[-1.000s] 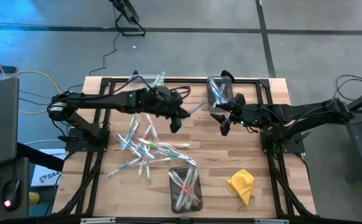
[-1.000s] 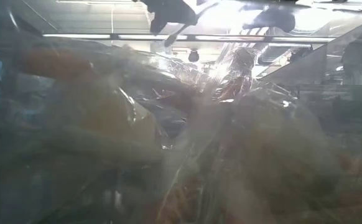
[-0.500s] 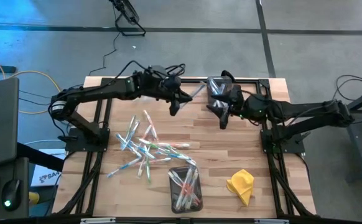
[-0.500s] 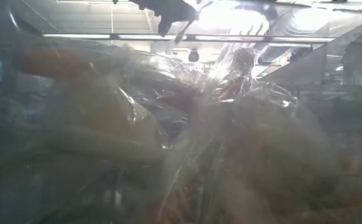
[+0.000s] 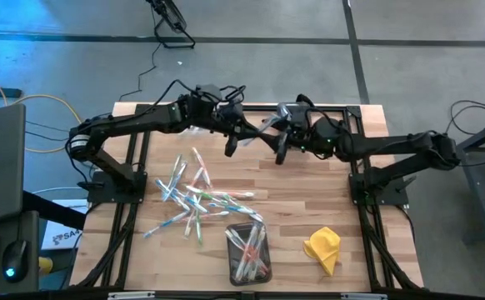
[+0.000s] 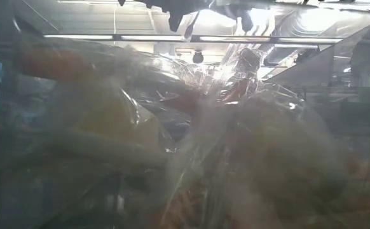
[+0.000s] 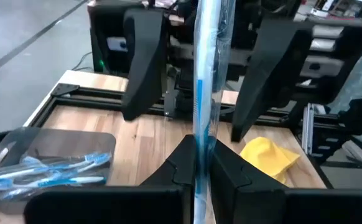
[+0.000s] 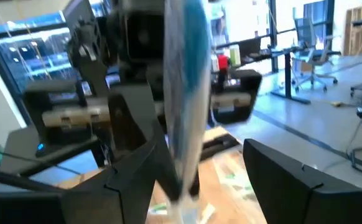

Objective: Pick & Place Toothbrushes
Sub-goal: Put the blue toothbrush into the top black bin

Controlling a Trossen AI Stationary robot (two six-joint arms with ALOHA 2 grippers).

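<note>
My left gripper (image 5: 232, 143) hangs above the table's far middle, shut on a blue-and-white wrapped toothbrush (image 7: 201, 74). The toothbrush sticks out toward my right gripper (image 5: 280, 150). My right gripper is open. Its two fingers (image 7: 145, 62) stand on either side of the toothbrush's free end (image 8: 184, 93); I cannot tell whether they touch it. A loose pile of toothbrushes (image 5: 194, 196) lies on the wood at the left middle. Other toothbrushes lie in a clear bin (image 5: 247, 250) by the near edge. My left gripper pinches the toothbrush near its one end (image 7: 199, 146) between its two fingers (image 7: 231, 168). The fingers come about level from the table's left, and the toothbrush runs on past them toward the right. It is lifted clear of the table.
A second clear bin (image 7: 50, 158) with blue toothbrushes stands at the far middle, partly under my right arm. A yellow cloth (image 5: 323, 248) lies near the front right. A black frame (image 5: 142, 112) rims the table. Crinkled plastic fills most of the low view.
My left gripper has carried the toothbrush toward the far edge and a little up, rolling as it went, then kept still. My right gripper, open all along, has swung toward the table's left until its fingers stand around the toothbrush's free end.
</note>
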